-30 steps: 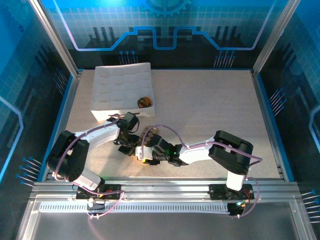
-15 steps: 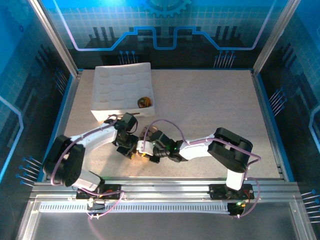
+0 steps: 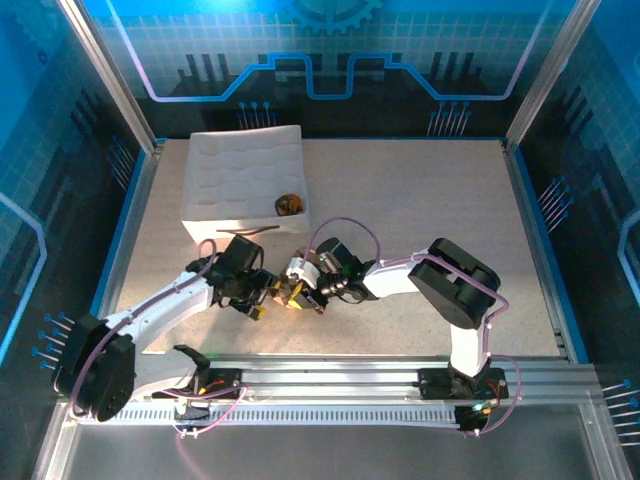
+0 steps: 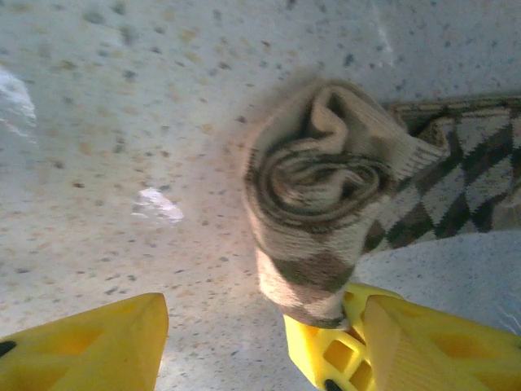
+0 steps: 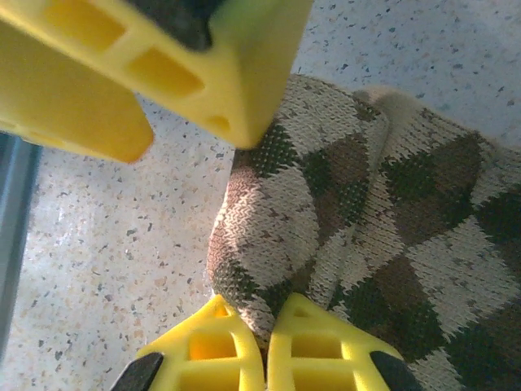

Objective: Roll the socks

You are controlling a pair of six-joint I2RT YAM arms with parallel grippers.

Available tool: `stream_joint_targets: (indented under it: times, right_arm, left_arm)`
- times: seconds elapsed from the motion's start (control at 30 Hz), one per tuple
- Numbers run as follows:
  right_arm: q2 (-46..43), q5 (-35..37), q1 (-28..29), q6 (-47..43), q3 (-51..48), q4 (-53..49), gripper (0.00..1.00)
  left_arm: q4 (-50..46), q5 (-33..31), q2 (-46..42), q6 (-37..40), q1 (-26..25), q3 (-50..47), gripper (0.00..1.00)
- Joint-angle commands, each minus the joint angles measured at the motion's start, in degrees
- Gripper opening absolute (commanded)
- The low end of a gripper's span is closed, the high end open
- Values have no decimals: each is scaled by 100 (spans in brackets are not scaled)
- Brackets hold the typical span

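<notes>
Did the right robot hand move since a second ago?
Yes. The right gripper has slid away from the metal rail at the near edge, toward the white tray, shut on the argyle sock.

table (image 3: 420, 210): speckled beige | on it: white tray (image 3: 235, 175), rolled argyle sock (image 4: 313, 195)

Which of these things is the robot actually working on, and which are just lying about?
Working on: argyle sock, partly rolled.
Lying about: white quilted tray holding a small rolled bundle; speckled table.
</notes>
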Motion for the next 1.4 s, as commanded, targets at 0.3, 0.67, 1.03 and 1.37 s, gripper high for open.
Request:
stream_joint_targets:
  times: [0.3, 0.67, 1.03, 1.37]
  right_arm:
    - [709, -192, -232, 453, 155, -1532, 1]
    - [-1710, 2703, 719, -1550, -1431, 798, 55]
    - [-1185, 3370, 1436, -2083, -834, 770, 55]
    - [-335, 4041, 1523, -1977, -115, 152, 40]
  left_arm:
    - [92, -171, 1512, 256, -142, 114, 35]
    - [-1321, -94, 2056, 64, -187, 697, 12]
    - [-1491, 211, 2623, 176, -189, 1245, 12]
    - [-1439, 348, 2764, 230, -178, 1374, 11]
